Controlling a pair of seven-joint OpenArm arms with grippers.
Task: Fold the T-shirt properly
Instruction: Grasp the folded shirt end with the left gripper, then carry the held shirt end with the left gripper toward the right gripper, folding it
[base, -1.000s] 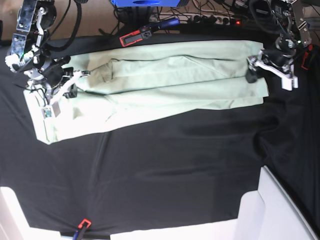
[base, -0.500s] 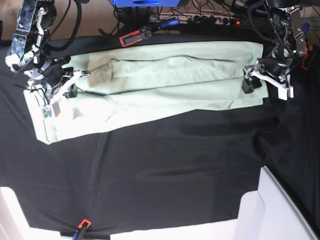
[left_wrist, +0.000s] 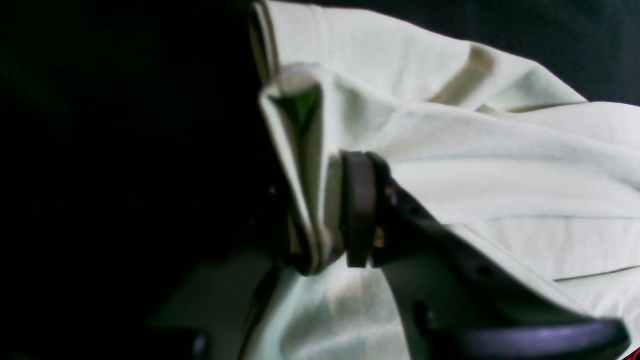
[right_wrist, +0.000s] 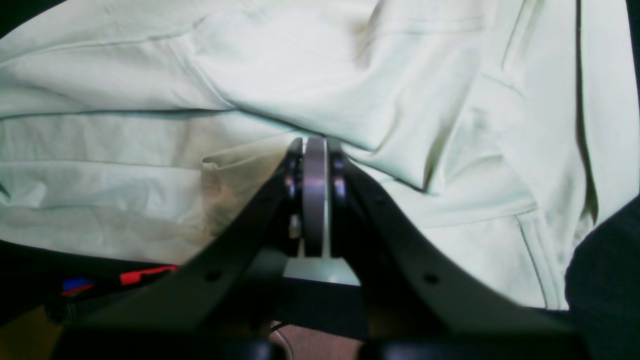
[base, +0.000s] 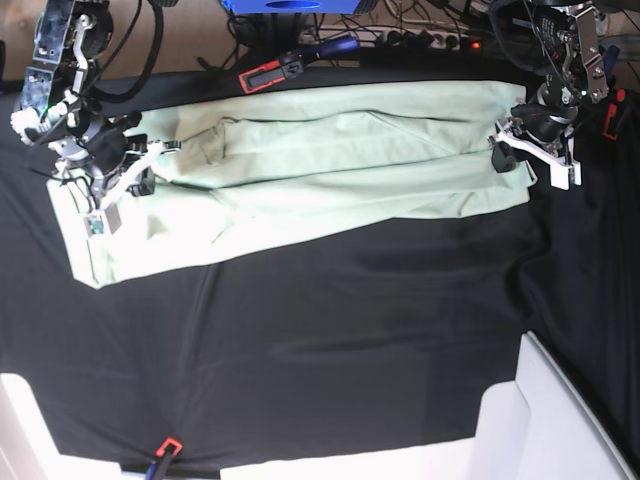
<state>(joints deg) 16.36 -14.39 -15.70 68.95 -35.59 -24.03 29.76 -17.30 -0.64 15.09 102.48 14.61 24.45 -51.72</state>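
T-shirt (base: 330, 165): pale mint green, spread lengthwise along the far edge of the counter (base: 330, 340), reaching from near the far left corner almost to the far right corner. It is folded over itself in long bands, with the near edge slanting down toward the left.

T-shirt, left end: a wider flap hangs nearer the front than the rest.

Left gripper (base: 520, 150): at the shirt's right end, by the far right corner. In the left wrist view its fingers are closing on a bunched fold of the shirt's edge (left_wrist: 310, 200), the cloth pulled up into a ridge between them.

Right gripper (base: 125, 175): at the shirt's left end, near the far left corner. In the right wrist view the two dark fingers (right_wrist: 300, 195) are closed tight, with a pale strip between them that looks like shirt cloth, though the view is too close to be fully sure.

Cloth near right gripper: wrinkled, with a fold line running away from the fingertips across the shirt.

Counter: covered in black cloth, with soft creases in the middle and toward the right edge.

Red-and-black tool (base: 270, 72): lies at the far edge, just beyond the shirt.

White box (base: 560, 420): at the near right corner.

Small red clip (base: 168, 447): at the near edge, left of centre.
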